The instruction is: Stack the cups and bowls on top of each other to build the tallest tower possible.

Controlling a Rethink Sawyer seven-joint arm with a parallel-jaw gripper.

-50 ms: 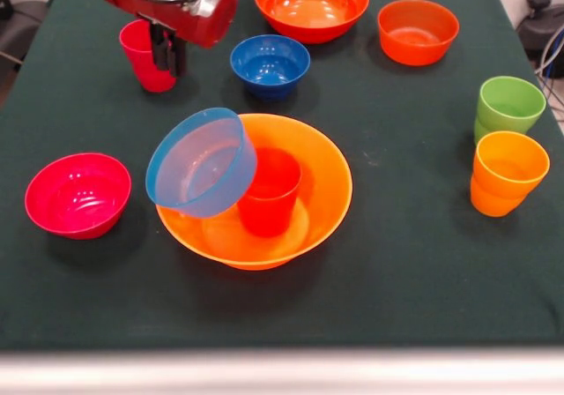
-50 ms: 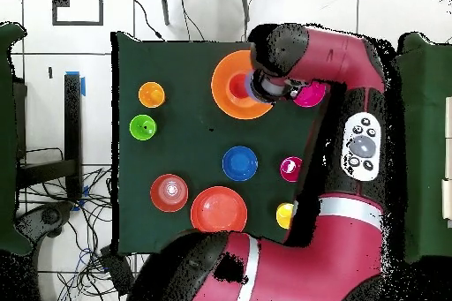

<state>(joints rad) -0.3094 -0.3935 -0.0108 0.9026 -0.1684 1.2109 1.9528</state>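
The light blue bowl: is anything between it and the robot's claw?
Nothing visible does. The gripper appears raised, and no object lies between it and the tilted light blue bowl; the crimson cup shows behind it, not between.

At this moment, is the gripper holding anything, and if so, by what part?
It is holding nothing. The gripper hangs in front of the crimson cup at the table's far side. The light blue bowl leans free, unheld.

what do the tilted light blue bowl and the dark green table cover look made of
The tilted light blue bowl looks like thin glossy plastic: it is translucent, with soft highlights on its inner wall. The dark green table cover looks like matte cloth, probably felt: no shine, though no weave is visible.
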